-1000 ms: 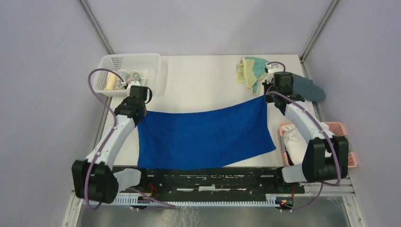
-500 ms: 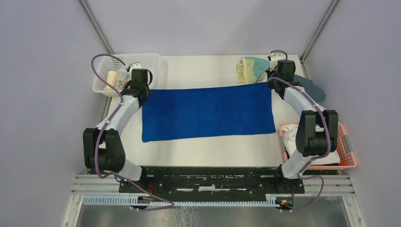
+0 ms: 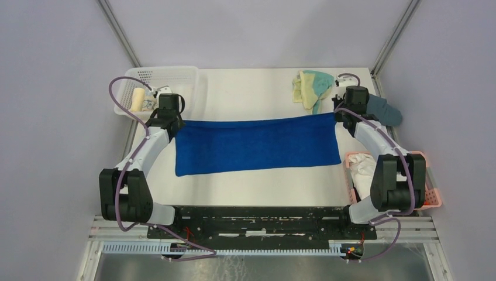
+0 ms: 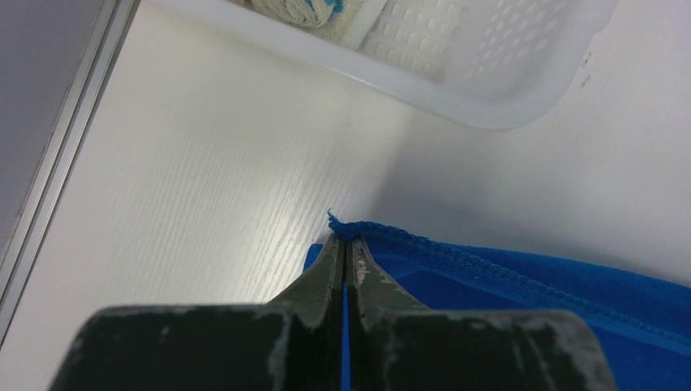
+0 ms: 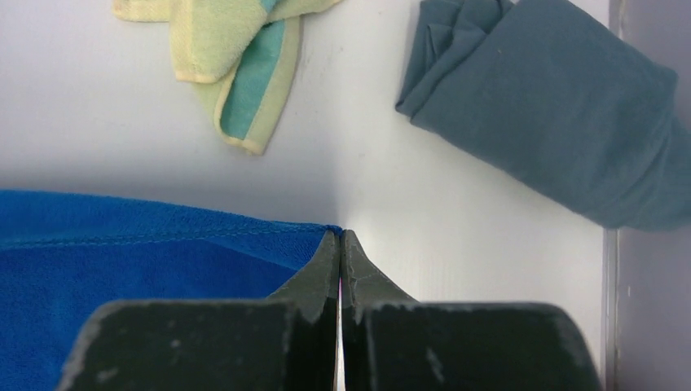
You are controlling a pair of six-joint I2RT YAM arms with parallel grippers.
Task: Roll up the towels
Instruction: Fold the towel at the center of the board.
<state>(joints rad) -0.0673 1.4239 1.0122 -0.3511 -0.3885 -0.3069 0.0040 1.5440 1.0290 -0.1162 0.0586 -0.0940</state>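
The royal blue towel (image 3: 257,146) lies spread wide across the middle of the table. My left gripper (image 3: 171,121) is shut on its far left corner (image 4: 346,230). My right gripper (image 3: 341,115) is shut on its far right corner (image 5: 328,230). The far edge sags slightly between the two grippers. The pale yellow towel with teal patches (image 3: 310,88) lies crumpled at the far right of the table; it also shows in the right wrist view (image 5: 236,61).
A white basket (image 3: 184,79) at the far left holds rolled cloths (image 3: 137,99). A slate grey-blue cloth (image 3: 380,109) lies at the far right edge. A pink basket (image 3: 424,161) with white cloth (image 3: 365,170) stands at the right.
Both grippers carried the blue towel's corners away from the arms' bases, spreading it flat, then drew back slightly toward me. The towel now lies farther from the near edge.
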